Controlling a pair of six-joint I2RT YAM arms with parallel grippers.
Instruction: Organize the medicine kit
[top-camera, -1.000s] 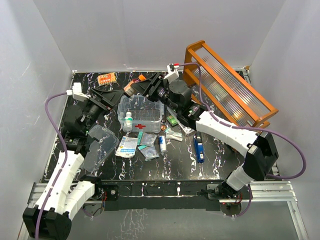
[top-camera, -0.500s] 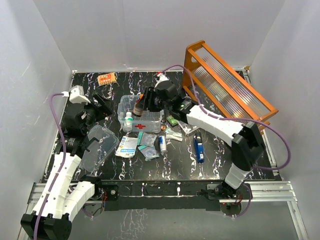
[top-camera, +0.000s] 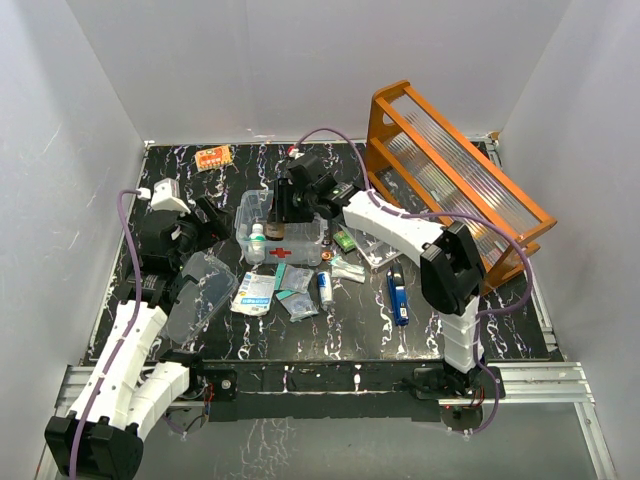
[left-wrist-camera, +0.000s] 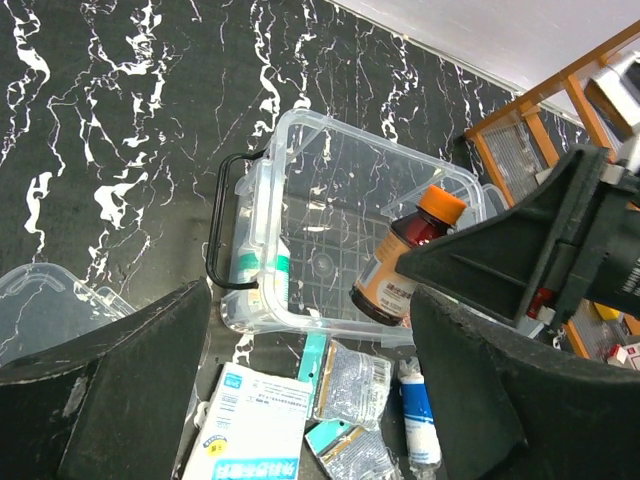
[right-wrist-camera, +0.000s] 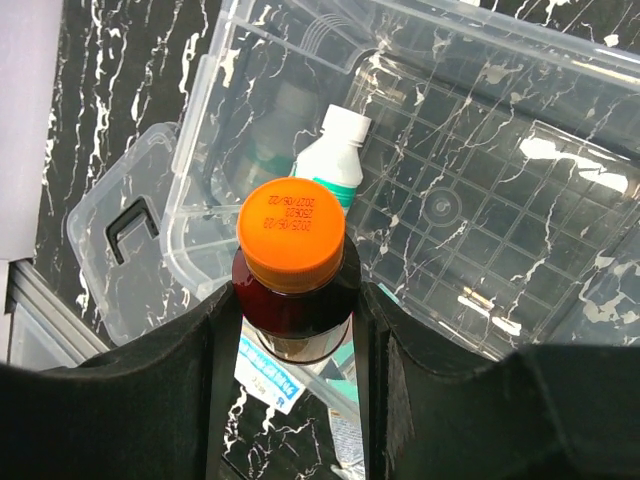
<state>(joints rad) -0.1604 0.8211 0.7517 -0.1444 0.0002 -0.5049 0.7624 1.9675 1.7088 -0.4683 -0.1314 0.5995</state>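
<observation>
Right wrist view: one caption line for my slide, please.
Right claw holds orange-capped bottle over the open medicine kit.

Plain pale walls close in the scene: a back wall (top-camera: 300, 60), a left wall (top-camera: 50, 200) and a right wall (top-camera: 590, 200). Between them lies a black surface (top-camera: 300, 345) veined with white like marble. An orange wooden rack (top-camera: 470, 180) with ribbed clear panels sits tilted at its right rear. A metal rail (top-camera: 560, 375) edges the near side. The light is soft and even.

The top view is looking down from high behind over the whole counter (top-camera: 350, 330); both wrist views are peering closely down at the medicine kit (left-wrist-camera: 330, 225).
</observation>
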